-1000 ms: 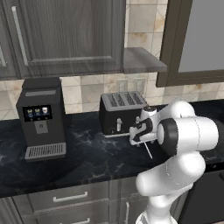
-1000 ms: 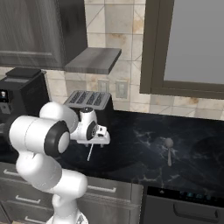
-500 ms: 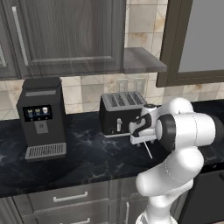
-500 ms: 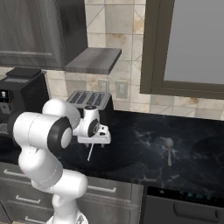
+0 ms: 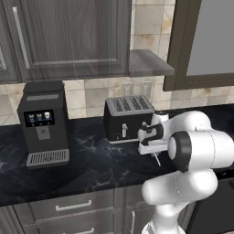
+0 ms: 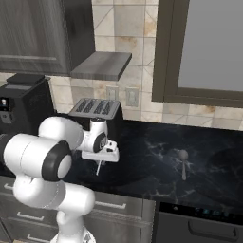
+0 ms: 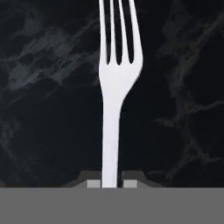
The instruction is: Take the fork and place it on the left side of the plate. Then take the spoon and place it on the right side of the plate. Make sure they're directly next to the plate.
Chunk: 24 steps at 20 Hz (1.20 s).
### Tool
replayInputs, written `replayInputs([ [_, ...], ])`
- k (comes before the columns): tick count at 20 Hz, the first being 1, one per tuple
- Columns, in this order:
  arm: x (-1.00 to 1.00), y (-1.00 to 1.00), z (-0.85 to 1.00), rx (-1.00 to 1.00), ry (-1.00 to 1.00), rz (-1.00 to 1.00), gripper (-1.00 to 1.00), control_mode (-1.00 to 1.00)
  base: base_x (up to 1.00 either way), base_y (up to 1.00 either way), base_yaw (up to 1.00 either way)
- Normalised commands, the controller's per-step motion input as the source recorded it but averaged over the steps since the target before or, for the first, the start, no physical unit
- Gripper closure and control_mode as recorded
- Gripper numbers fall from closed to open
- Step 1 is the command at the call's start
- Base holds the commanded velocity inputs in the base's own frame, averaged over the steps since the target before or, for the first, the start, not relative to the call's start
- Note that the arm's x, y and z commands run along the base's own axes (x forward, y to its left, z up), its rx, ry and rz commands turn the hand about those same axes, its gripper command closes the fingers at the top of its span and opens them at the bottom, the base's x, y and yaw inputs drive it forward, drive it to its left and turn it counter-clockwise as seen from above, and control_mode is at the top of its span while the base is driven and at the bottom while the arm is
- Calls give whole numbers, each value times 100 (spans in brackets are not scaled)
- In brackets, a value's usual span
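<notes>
We note the slim light-silver metal fork (image 7: pixel 114 100) between the still-closing dark fingertips of the two-finger gripper (image 7: pixel 111 183): in the hand view its handle rises straight out from between the jaws and the tines point away from the hand, so the long axis runs across the gripper's line of sight. In both base views the fork (image 5: pixel 157 159) lies flat below the gripper (image 6: pixel 100 162) on the black marbled stone countertop (image 6: pixel 142 161), handle toward the front edge. The grip sits partway along the handle, so we judge the head will be free to swing and the hold only moderately stiff. The thin grey metal spoon (image 6: pixel 183 164) lies flat on the counter well to the arm's right, bowl toward the wall, handle toward the front edge. A faint darker round patch near the right edge of the right base view may be the plate, but we cannot tell. We judge the fork to be only now being grasped, not yet carried. The black four-slot toaster (image 5: pixel 128 117) stands just behind the gripper and the black coffee machine (image 5: pixel 43 123) well to the left; the counter to the right appears open, the front edge near.
</notes>
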Motion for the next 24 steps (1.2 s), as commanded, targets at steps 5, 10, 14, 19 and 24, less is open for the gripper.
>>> replayInputs([
  [5, -9, -1, 74, 6, 0, 0, 100, -100, 0, 0, 0],
  [10, -45, -8, 100, 6, 0, 0, 100, -100, 0, 0, 0],
  [14, -50, -13, 63, 7, 1, 0, 100, -100, 0, 0, 0],
  [19, -3, -2, 13, 1, 2, 0, 100, -100, 0, 0, 0],
  [24, 0, 0, 0, 0, 0, 0, 100, -100, 0, 0, 0],
])
